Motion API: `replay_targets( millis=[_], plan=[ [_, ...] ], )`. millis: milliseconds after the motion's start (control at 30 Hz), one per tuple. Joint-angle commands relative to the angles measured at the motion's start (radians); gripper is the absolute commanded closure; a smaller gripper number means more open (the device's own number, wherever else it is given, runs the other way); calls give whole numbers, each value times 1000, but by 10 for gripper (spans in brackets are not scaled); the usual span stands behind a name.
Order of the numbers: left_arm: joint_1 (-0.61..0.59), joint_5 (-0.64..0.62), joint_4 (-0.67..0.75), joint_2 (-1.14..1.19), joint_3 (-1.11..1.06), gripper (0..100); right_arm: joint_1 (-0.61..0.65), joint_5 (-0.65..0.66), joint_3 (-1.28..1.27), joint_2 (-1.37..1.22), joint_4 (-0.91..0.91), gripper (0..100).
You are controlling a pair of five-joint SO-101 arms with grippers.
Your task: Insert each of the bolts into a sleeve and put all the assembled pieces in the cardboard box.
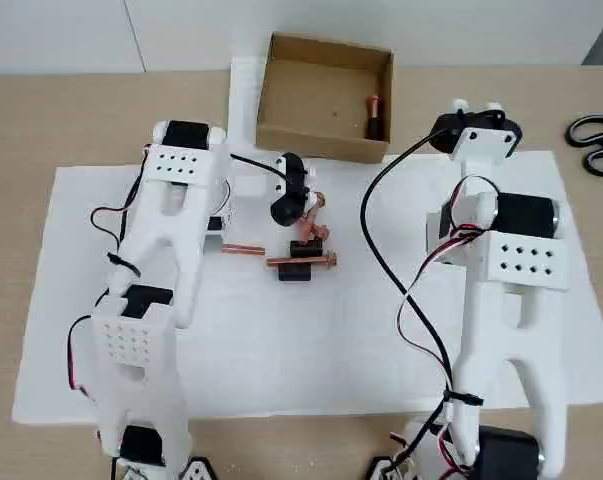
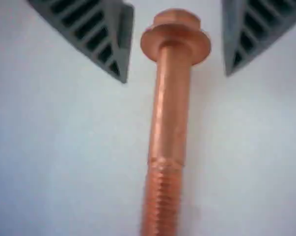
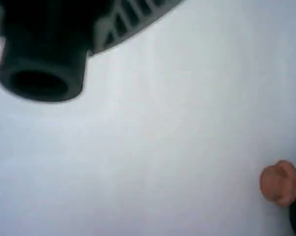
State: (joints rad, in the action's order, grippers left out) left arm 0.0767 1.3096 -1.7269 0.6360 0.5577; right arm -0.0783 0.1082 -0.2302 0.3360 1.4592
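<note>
My left gripper is open and hangs right over the white paper. Its grey ribbed fingertips stand either side of the head of a copper bolt that lies flat there. My right gripper is shut on a black sleeve, held clear of the paper with its open end showing. A second bolt head lies farther off. From above, the left arm stands over a loose bolt, and the right arm's wrist is beside the cardboard box. One assembled piece lies in the box.
Between the arms lie more copper bolts and black sleeves, one bolt resting across a sleeve. My left gripper hangs over them. Scissors lie at the far right. Cables loop over the white paper.
</note>
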Motion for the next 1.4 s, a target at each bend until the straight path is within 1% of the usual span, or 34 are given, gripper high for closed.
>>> replay_targets(
  millis=[0, 33, 100, 233, 267, 333, 367, 400, 433, 600, 633, 767, 833, 900, 1033, 1233, 1367],
  plan=[
    [-14, -118, -20, -18, 108, 878, -1, 12, 5, 38, -5, 995],
    [-17, -230, -20, -17, 137, 878, -1, 12, 5, 38, -5, 995],
    [-14, -514, -20, -17, 197, 878, -1, 12, 5, 38, -7, 995],
    [-20, -1195, -25, -18, 286, 874, -1, 11, 5, 38, -21, 995],
    [-21, -1366, -25, -18, 283, 874, -1, 11, 5, 38, -25, 995],
    [-20, -1665, -28, -18, 222, 874, 1, 9, 5, 38, -28, 995],
    [-14, -1775, -28, -18, 182, 874, 1, 9, 5, 38, -28, 995],
    [-6, -1840, -28, -23, 140, 874, 1, 11, 5, 38, -28, 995],
    [2, -1867, -28, -34, 101, 874, 1, 11, 5, 39, -28, 995],
    [34, -1898, -26, -123, -51, 874, 1, 12, 5, 44, -24, 995],
    [35, -1936, -26, -144, -70, 874, 1, 12, 5, 44, -24, 995],
    [28, -2167, -26, -219, -170, 873, 1, 8, 5, 44, -22, 995],
    [28, -2219, -26, -244, -189, 870, 1, 8, 5, 44, -21, 995],
    [29, -2259, -26, -255, -194, 855, 1, 8, 5, 44, -21, 995],
    [25, -2383, -25, -255, -216, 826, 1, 6, 5, 44, -21, 995],
    [28, -2499, 21, -253, -302, 694, 1, 6, 5, 44, -21, 995],
    [21, -2545, 92, -226, -348, 691, 1, 6, 5, 38, -22, 995]
  ],
)
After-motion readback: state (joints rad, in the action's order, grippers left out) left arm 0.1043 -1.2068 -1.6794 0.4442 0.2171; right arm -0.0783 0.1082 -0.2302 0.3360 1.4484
